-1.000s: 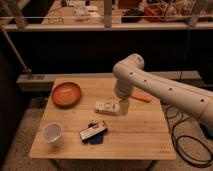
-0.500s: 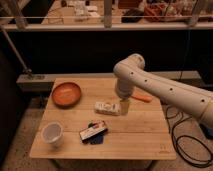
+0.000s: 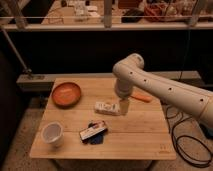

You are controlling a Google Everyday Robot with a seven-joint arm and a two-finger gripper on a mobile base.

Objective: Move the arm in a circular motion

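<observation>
The cream-white arm [image 3: 165,90] with small dark dots reaches in from the right over the wooden table [image 3: 135,135]. Its bulbous elbow joint [image 3: 127,70] sits above the table's back middle. The gripper [image 3: 124,106] is the short pale tip pointing down, just right of a small white bottle [image 3: 107,107] and left of an orange item [image 3: 141,97]. It hangs well above the table top.
An orange bowl [image 3: 66,94] sits at the back left, a white cup [image 3: 52,134] at the front left, and a dark flat packet with a red and white label [image 3: 93,132] in the front middle. Black cables [image 3: 187,145] lie on the floor to the right. A railing [image 3: 105,25] runs behind.
</observation>
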